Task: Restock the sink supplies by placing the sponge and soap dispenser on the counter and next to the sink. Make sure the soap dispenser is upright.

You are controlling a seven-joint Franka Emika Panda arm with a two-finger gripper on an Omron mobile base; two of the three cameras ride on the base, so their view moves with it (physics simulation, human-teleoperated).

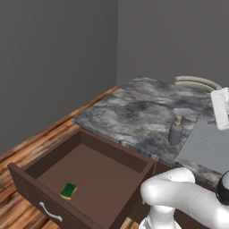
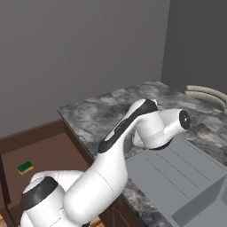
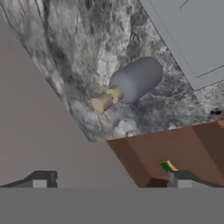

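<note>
nearest, the brown wooden drawer [image 1: 85,172] stands pulled out below the counter edge; the small flat rectangular sponge, green on top with a yellow layer [image 1: 68,191], lies on the drawer floor close to the front panel, toward its left corner; a pale curved handle [image 1: 50,212] sits on the front panel; in the right base view the sponge [image 2: 25,167] lies at the far left, low in the drawer; in the hand view a sliver of it [image 3: 167,166] shows beside one finger tip.

the two-finger gripper [image 3: 109,181] shows its two dark tips set far apart, nothing between them; jaws wide, holding nothing.

beyond the drawer, the broad dark grey marbled stone counter [image 1: 134,112]; the small grey rounded soap dispenser with tan pump top [image 1: 175,130] stands upright on it, just left of the light grey recessed ribbed sink [image 1: 208,145], near the sink's rim but apart from it; hand view: dispenser [image 3: 131,83] on stone, sink [image 3: 192,35] beside it.

furthest, a pale curved chair back behind the counter; grey walls.
</note>
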